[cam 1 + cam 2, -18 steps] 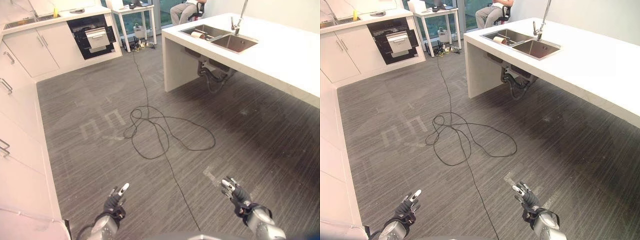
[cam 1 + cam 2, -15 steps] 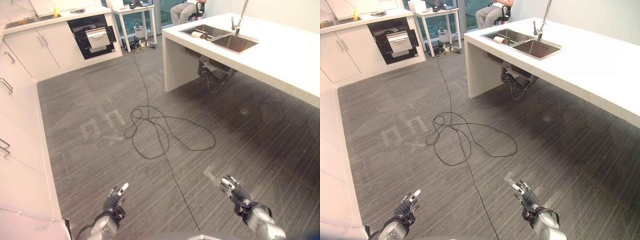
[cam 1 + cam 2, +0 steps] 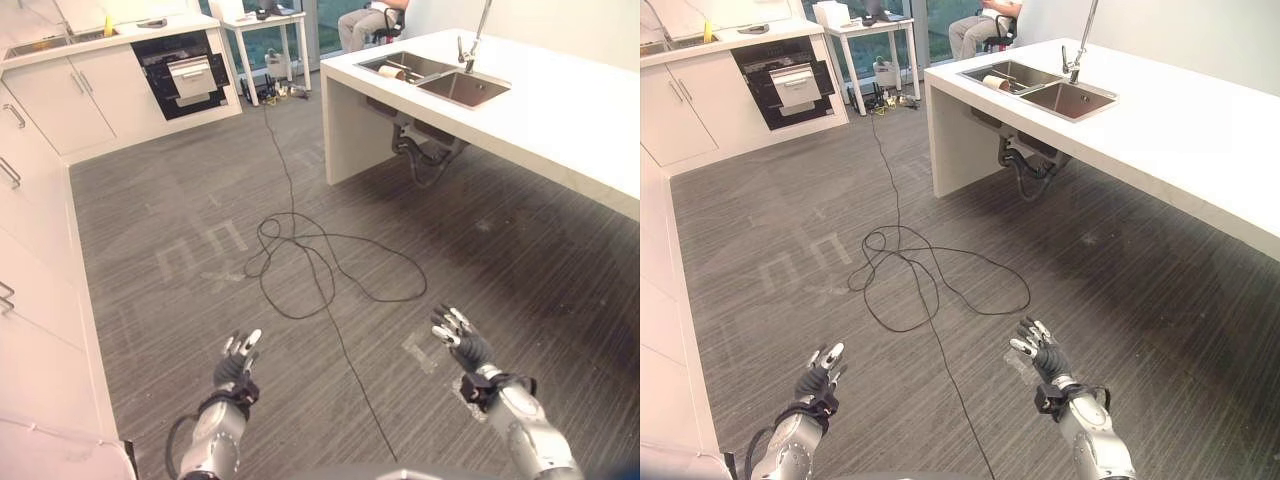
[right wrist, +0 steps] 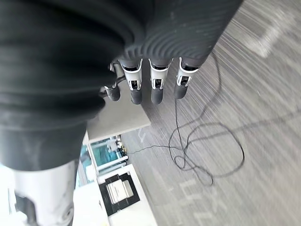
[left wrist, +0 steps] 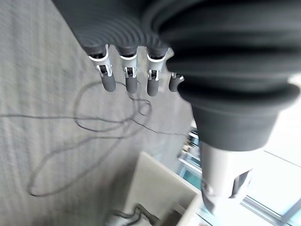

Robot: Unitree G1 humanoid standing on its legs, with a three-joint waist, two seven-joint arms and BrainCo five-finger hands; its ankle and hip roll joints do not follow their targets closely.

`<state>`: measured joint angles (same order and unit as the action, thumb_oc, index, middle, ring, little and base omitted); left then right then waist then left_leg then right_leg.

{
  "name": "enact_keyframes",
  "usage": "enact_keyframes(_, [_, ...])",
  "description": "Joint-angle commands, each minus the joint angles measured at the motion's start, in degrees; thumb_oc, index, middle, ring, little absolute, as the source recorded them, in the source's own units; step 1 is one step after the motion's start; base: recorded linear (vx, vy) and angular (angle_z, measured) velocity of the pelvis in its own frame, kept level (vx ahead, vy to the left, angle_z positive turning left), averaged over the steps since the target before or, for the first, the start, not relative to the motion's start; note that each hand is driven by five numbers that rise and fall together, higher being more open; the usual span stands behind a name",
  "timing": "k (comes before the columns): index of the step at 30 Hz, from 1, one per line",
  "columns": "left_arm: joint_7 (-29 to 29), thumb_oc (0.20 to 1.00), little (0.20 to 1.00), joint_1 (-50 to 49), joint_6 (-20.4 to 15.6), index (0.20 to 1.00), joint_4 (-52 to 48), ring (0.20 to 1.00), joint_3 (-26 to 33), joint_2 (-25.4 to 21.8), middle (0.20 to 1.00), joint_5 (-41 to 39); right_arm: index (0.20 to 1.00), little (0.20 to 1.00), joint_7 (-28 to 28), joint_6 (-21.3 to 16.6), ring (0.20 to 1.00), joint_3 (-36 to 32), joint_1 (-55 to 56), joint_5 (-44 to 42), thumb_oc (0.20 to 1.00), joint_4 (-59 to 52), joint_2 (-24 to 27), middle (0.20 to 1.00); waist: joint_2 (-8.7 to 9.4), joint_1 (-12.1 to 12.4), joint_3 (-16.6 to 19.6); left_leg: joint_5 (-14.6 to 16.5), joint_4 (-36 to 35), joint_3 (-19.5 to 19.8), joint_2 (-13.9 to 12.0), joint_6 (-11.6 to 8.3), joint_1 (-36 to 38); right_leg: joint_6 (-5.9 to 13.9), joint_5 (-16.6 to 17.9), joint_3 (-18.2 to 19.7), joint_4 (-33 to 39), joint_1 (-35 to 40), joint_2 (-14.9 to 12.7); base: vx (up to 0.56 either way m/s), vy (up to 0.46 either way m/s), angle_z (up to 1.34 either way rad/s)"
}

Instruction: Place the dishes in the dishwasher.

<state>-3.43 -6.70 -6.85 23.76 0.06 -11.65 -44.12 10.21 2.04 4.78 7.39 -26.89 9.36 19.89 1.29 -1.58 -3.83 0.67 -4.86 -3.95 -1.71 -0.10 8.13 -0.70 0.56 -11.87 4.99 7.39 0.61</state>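
**Both hands empty above the kitchen floor**

Left hand (image 3: pixel 238 362) — lower left of the frame, fingers straight and spread, nothing held. Right hand (image 3: pixel 459 339) — lower right, fingers likewise extended, nothing held. Dishwasher (image 3: pixel 186 72) — upper left, dark front set in the white cabinets (image 3: pixel 72 100), well apart from both hands. Cylindrical object (image 3: pixel 390 72) — lay in the left basin of the sink (image 3: pixel 461 88), on the white island (image 3: pixel 560 110) at upper right. Person (image 3: pixel 365 18) seated at the top edge.
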Motion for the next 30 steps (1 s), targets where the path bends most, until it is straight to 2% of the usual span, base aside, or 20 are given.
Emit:
enact_keyframes(1, [-0.60,1.000,1.000,3.91,-3.61,1.000,0.95,1.000,1.38,-2.07,1.000,-1.76,1.000,1.000,1.15,-2.54,1.000,-1.35,-2.32,-0.30,1.000,-2.68,-0.20,1.000,0.37,-1.10,-0.81,-3.61,0.42,-3.07,-6.68,-4.60,-0.18,2.91,1.37,3.03,-0.40,0.35,-3.11,0.05,-0.170,0.00])
enact_keyframes(2, [-0.57,1.000,1.000,3.89,-3.64,1.000,0.81,1.000,1.40,-2.07,1.000,-1.74,1.000,1.000,1.24,-2.55,1.000,-1.40,-2.32,-0.34,1.000,-2.76,-0.14,1.000,0.38,-1.06,-0.94,-3.60,0.56,-3.11,-6.73,-4.64,-0.13,2.85,1.33,3.07,-0.46,0.39,-3.06,0.05,-0.223,-0.02])
enact_keyframes(3, [-0.36,1.000,1.000,3.14,-4.26,1.000,-1.02,1.000,1.90,-2.23,1.000,-2.07,1.000,1.000,2.47,-2.81,1.000,-1.69,-2.31,-0.08,1.000,-3.98,0.75,1.000,1.24,-1.05,-2.08,-2.98,7.83,-2.97,-6.55,-4.45,-2.11,2.17,1.17,3.80,-1.60,-0.20,-3.18,0.02,-0.225,-0.03])
enact_keyframes(6, [1.49,1.000,1.000,0.75,-4.88,1.000,-4.45,1.000,2.95,-2.96,1.000,-2.70,1.000,1.000,4.70,-4.11,1.000,-2.06,-1.93,-0.06,1.000,-5.66,2.11,1.000,3.08,-0.60,-5.06,-5.64,29.31,-2.82,-6.88,-3.88,-11.91,0.02,1.23,5.68,-3.64,-0.72,-3.03,0.12,-0.235,-0.15])
enact_keyframes(8, [2.02,1.000,1.000,-0.48,-4.24,1.000,-5.39,1.000,3.24,-2.99,1.000,-2.34,1.000,1.000,5.00,-4.33,1.000,-2.31,-1.76,-0.18,1.000,-5.75,1.93,1.000,2.54,0.38,-6.57,-7.35,25.48,-4.13,-7.29,-4.18,-14.90,0.26,0.10,6.61,-3.93,1.02,-2.13,0.34,-0.001,-0.36])
enact_keyframes(10, [1.14,1.000,1.000,-2.26,-3.84,1.000,-7.40,1.000,2.14,-3.58,1.000,-0.46,1.000,1.000,5.13,-3.96,1.000,-2.88,-1.00,-0.15,1.000,-7.04,2.30,1.000,0.33,1.68,-6.34,-11.12,9.70,-6.10,-7.90,-5.09,-15.15,1.34,-2.38,6.03,-2.40,4.47,-1.19,0.52,0.261,-0.05])
enact_keyframes(11, [1.02,1.000,1.000,-3.54,-3.75,1.000,-8.45,1.000,1.72,-3.97,1.000,-0.20,1.000,1.000,5.52,-4.11,1.000,-3.39,-0.13,-0.51,1.000,-7.83,2.84,1.000,-0.62,2.61,-6.24,-14.57,2.48,-6.21,-7.79,-5.86,-15.47,1.78,-3.59,6.11,-1.76,6.79,-0.87,0.48,0.254,0.01])
enact_keyframes(13, [2.15,1.000,1.000,-6.04,-4.06,1.000,-9.19,1.000,2.35,-4.17,1.000,-1.03,1.000,1.000,6.09,-4.96,1.000,-3.82,1.10,0.14,1.000,-8.30,3.17,1.000,-1.19,4.17,-5.78,-17.64,-0.13,-3.03,-7.61,-6.59,-18.30,1.58,-6.02,8.12,-1.56,10.09,-0.36,0.57,0.299,-0.04])
enact_keyframes(15, [3.03,1.000,1.000,-6.94,-3.90,1.000,-9.02,1.000,3.46,-3.88,1.000,-0.58,1.000,1.000,5.61,-4.95,1.000,-3.57,1.13,0.43,1.000,-8.43,4.05,1.000,-0.75,4.76,-5.19,-15.45,0.21,-4.18,-6.93,-5.81,-18.14,2.08,-7.36,8.65,-2.12,11.38,-1.41,0.57,0.337,-0.38])
enact_keyframes(18, [2.85,1.000,1.000,-6.22,-2.84,1.000,-9.31,1.000,3.17,-5.17,1.000,1.52,1.000,1.000,6.18,-4.08,1.000,-4.46,2.67,-2.01,1.000,-9.68,3.60,1.000,1.10,5.83,-3.31,-10.78,4.21,-6.21,-5.36,-3.04,-18.81,4.77,-8.35,6.72,-5.76,12.68,-5.99,0.57,0.383,-0.47])
enact_keyframes(20, [3.59,1.000,1.000,-5.36,-2.14,1.000,-10.40,1.000,2.81,-6.34,1.000,2.68,1.000,1.000,5.25,-4.32,1.000,-4.30,3.13,-2.09,1.000,-10.53,2.41,1.000,3.02,6.51,-2.36,-8.78,6.37,-6.03,-2.45,-0.85,-19.07,7.89,-3.52,5.30,-9.54,12.13,-9.31,0.46,0.341,-0.18])
enact_keyframes(21, [3.97,1.000,1.000,-4.53,-1.61,1.000,-11.30,1.000,2.69,-6.90,1.000,3.21,1.000,1.000,5.04,-4.37,1.000,-3.97,2.83,-2.62,1.000,-11.17,1.98,1.000,3.75,6.83,-1.74,-8.08,6.08,-5.98,-0.85,0.44,-18.07,9.16,1.89,4.70,-14.61,10.60,-11.43,0.43,0.385,0.19])
enact_keyframes(22, [3.81,1.000,1.000,-3.84,-1.21,1.000,-11.85,1.000,2.37,-7.14,1.000,3.88,1.000,1.000,4.76,-4.58,1.000,-3.44,2.31,-2.10,1.000,-11.21,1.11,1.000,3.28,6.95,-1.13,-7.60,5.18,-5.89,-0.01,1.23,-16.53,9.54,6.50,4.47,-20.85,8.25,-12.51,0.45,0.432,0.27])
enact_keyframes(23, [3.98,1.000,1.000,-3.35,-0.95,1.000,-11.99,1.000,2.14,-7.33,1.000,4.16,1.000,1.000,4.57,-5.00,1.000,-3.07,2.01,-1.53,1.000,-11.11,0.53,1.000,2.89,6.93,-0.89,-7.28,4.56,-5.83,0.44,1.69,-15.52,9.75,8.34,4.41,-24.85,7.05,-13.08,0.50,0.492,0.26])
enact_keyframes(24, [3.79,1.000,1.000,-2.12,-0.20,1.000,-11.95,1.000,1.67,-8.05,1.000,4.46,1.000,1.000,4.01,-5.26,1.000,-2.08,1.81,-1.12,1.000,-11.49,-0.16,1.000,1.09,6.32,-0.64,-6.35,3.61,-5.26,0.91,2.64,-12.99,9.94,11.62,5.22,-36.16,2.87,-13.06,0.50,0.484,0.13])
enact_keyframes(25, [3.41,1.000,1.000,-1.53,0.18,1.000,-12.24,1.000,1.33,-8.37,1.000,4.73,1.000,1.000,3.50,-5.47,1.000,-1.21,1.73,-0.81,1.000,-11.74,-0.45,1.000,-0.06,5.24,-1.04,-5.36,2.88,-4.54,1.29,3.19,-10.24,9.40,11.63,6.33,-44.56,-3.08,-12.43,0.48,0.453,0.13])
enact_keyframes(26, [3.00,1.000,1.000,-1.27,0.25,1.000,-12.56,1.000,1.07,-8.36,1.000,4.84,1.000,1.000,3.20,-5.79,1.000,-0.51,1.47,-0.35,1.000,-11.50,-0.60,1.000,-0.84,4.44,-1.34,-4.74,2.23,-3.90,1.44,3.41,-8.30,8.57,11.08,6.65,-47.43,-7.92,-11.58,0.38,0.292,0.28])
enact_keyframes(28, [2.48,1.000,1.000,-0.97,1.03,1.000,-13.82,1.000,1.03,-8.40,1.000,4.80,1.000,1.000,2.68,-5.78,1.000,0.07,1.41,-0.08,1.000,-11.70,-0.29,1.000,-1.01,3.25,-1.54,-4.44,1.07,-2.24,2.26,3.53,-6.12,6.87,7.40,4.72,-42.72,-12.11,-9.02,0.36,0.105,0.55])
enact_keyframes(29, [2.58,1.000,1.000,-0.64,1.75,1.000,-14.87,1.000,1.12,-8.79,1.000,4.27,1.000,1.000,2.54,-5.49,1.000,-0.50,1.62,-0.81,1.000,-12.37,0.51,1.000,-0.80,2.59,-1.77,-4.12,0.49,-0.70,2.80,3.42,-4.96,6.49,4.97,2.64,-37.20,-12.91,-7.49,0.45,-0.058,0.72])
enact_keyframes(30, [2.96,1.000,1.000,-0.45,2.12,1.000,-15.60,1.000,1.36,-9.16,1.000,4.66,1.000,1.000,2.87,-5.62,1.000,-1.38,1.84,-1.65,1.000,-12.49,0.87,1.000,0.03,1.88,-2.03,-3.03,-0.14,-0.15,3.69,3.28,-3.29,6.80,5.68,0.57,-29.58,-14.59,-7.12,0.51,-0.109,0.97])
